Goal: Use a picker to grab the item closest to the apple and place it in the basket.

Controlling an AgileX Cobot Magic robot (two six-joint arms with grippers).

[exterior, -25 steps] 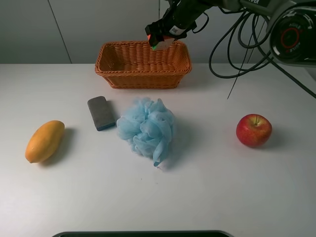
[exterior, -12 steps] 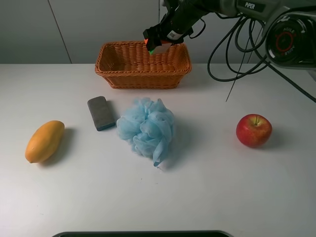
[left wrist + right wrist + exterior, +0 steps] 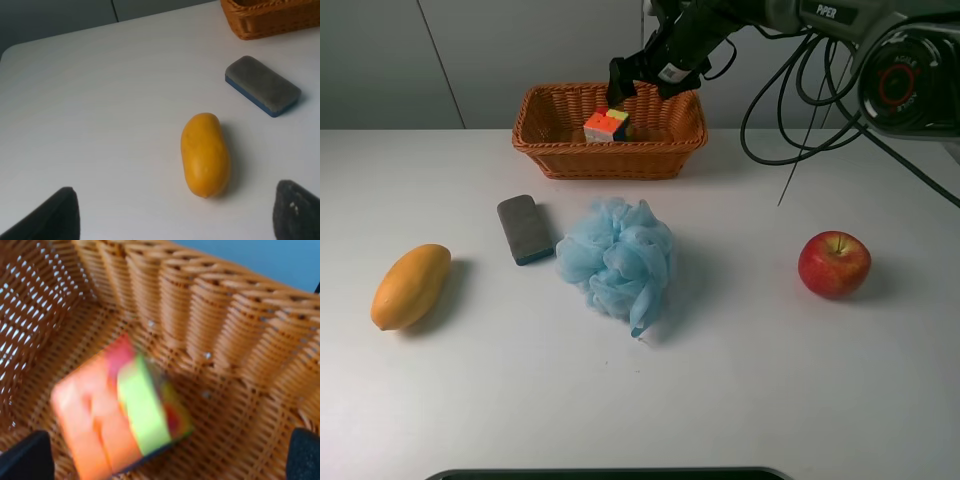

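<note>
A multicoloured cube (image 3: 607, 125) lies inside the wicker basket (image 3: 610, 160) at the back of the table. In the right wrist view the cube (image 3: 120, 410) is blurred, tilted on the basket floor (image 3: 225, 315). My right gripper (image 3: 642, 80) hangs part open near the basket's middle, just above the cube. The red apple (image 3: 834, 264) sits alone at the right. My left gripper (image 3: 175, 220) is open and empty above the table near the mango (image 3: 205, 154); it is out of the exterior view.
A blue bath pouf (image 3: 618, 258) lies mid-table. A grey and blue sponge (image 3: 525, 229) is left of it and an orange mango (image 3: 411, 286) sits at the far left. Black cables (image 3: 800, 110) hang behind the apple at the right.
My right gripper held the cube over the basket. It has opened, and the cube has dropped into the basket.
</note>
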